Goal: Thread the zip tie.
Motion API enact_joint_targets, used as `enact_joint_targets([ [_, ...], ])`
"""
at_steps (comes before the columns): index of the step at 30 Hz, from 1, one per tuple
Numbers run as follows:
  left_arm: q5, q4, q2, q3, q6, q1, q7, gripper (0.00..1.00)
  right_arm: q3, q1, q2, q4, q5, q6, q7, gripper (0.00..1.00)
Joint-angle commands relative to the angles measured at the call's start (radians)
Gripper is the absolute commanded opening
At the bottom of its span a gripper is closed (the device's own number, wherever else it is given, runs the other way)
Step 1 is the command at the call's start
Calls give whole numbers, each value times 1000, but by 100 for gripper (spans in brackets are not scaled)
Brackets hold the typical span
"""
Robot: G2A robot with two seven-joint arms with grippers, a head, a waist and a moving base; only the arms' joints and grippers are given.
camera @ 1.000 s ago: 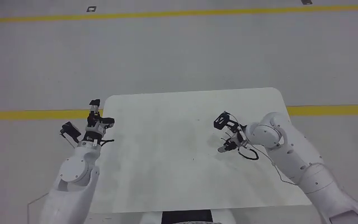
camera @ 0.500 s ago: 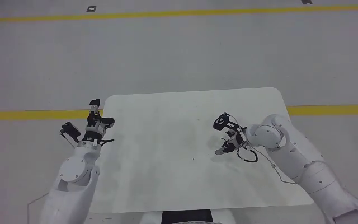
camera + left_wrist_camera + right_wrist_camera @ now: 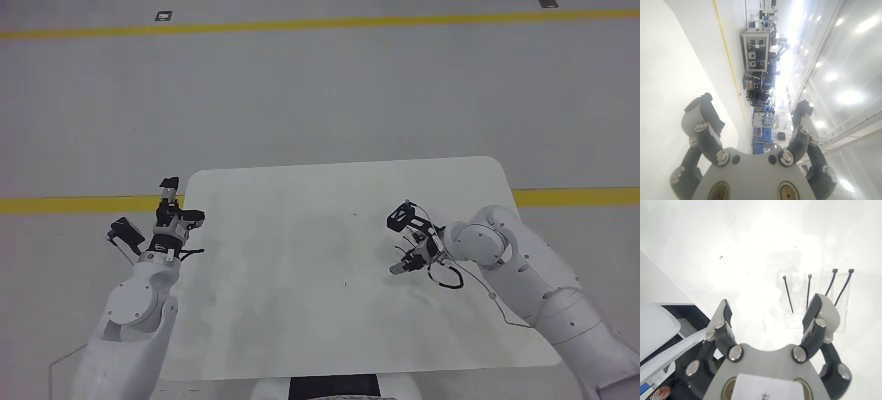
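Several black zip ties stand in a clear holder on the white table. My right gripper is open and empty, with the holder just ahead of it and partly behind one finger. In the top view the right gripper hovers over the table's right half. My left gripper is at the table's left edge, open and empty. In the left wrist view the left gripper points along the table edge toward the room behind.
The table's rounded corners and edges border a grey floor with a yellow line. A few small dark specks lie on the tabletop. A thin cable loops by the right wrist.
The right gripper shifted a little toward the table's middle and then back toward the right. The left arm has not moved.
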Motion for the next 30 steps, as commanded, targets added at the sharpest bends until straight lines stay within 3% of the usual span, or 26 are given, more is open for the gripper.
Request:
enact_joint_targets([
  [1, 0, 0, 0, 0, 0, 0, 0, 100, 9, -5, 4, 1, -3, 0, -6, 100],
  [8, 0, 0, 0, 0, 0, 0, 0, 100, 30, -15, 14, 15, -2, 0, -26, 98],
  [10, 0, 0, 0, 0, 0, 0, 0, 100, 33, -15, 16, 19, -4, 0, -29, 88],
  [12, 0, 0, 0, 0, 0, 0, 0, 100, 35, -15, 17, 23, -6, 0, -35, 52],
  [16, 0, 0, 0, 0, 0, 0, 0, 100, 40, -16, 20, 33, -16, 0, -47, 39],
  [23, 0, 0, 0, 0, 0, 0, 0, 100, 35, -17, 20, 37, -69, 6, -79, 40],
  [30, 0, 0, 0, 0, 0, 0, 0, 100, 13, -17, 13, 35, -131, 38, -110, 31],
])
